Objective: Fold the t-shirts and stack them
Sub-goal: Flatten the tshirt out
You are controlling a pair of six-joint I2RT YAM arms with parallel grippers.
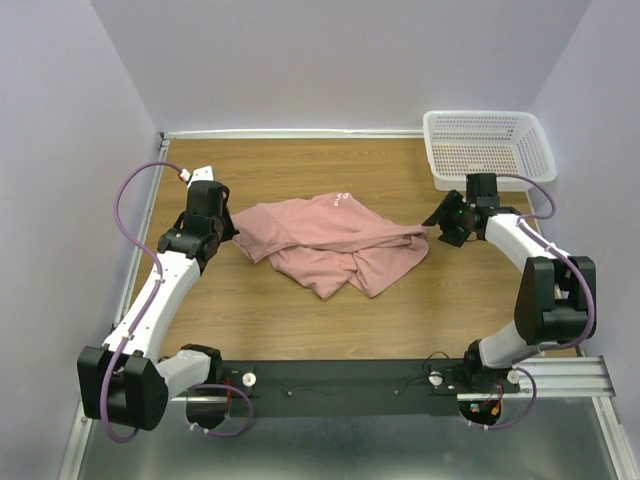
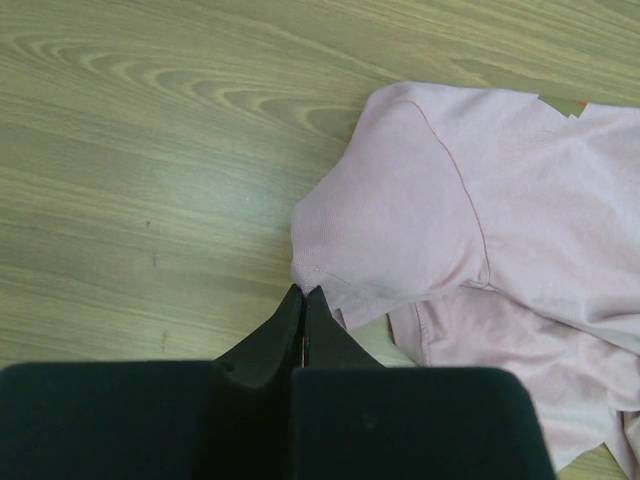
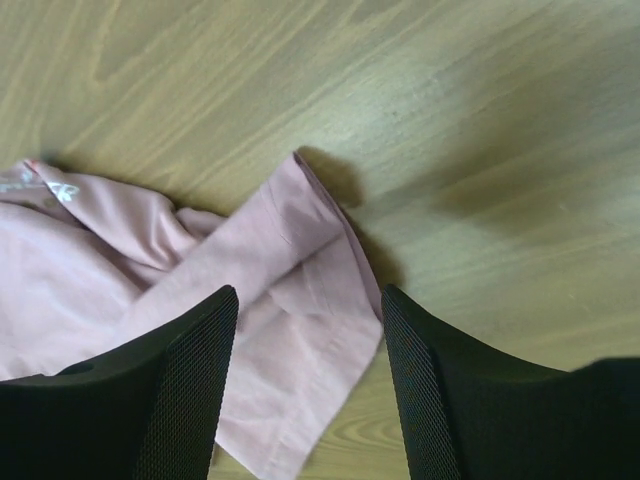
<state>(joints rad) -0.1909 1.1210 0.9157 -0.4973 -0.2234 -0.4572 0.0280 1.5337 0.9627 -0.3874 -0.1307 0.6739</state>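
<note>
- Item: t-shirt (image 1: 335, 245), dusty pink, one only. It lies crumpled at the middle of the counter (image 1: 300, 330), with a bit of pale print near its far edge. No fold is made and no stack is begun.
- Left gripper (image 2: 303, 293): at the shirt's left edge, raised well above the wood. The fingers are pressed together with their tips right at a sleeve hem, and they appear to nip that hem.
- Right gripper (image 3: 307, 300): at the shirt's right edge. The fingers are partly open over a sleeve end lying flat on the wood, with nothing between them.
- Step in hand, as judged: taking hold of both ends so the shirt can be spread flat before folding.
- Next move, as judged: the right fingers need to come down astride the sleeve end and close on it. Both arms then need to draw apart towards the left and right edges until the cloth lies smooth.
- Container: basket (image 1: 488, 176), white plastic mesh, at the far right corner of the counter. It holds nothing that can be seen, and wood shows through its floor.
</note>
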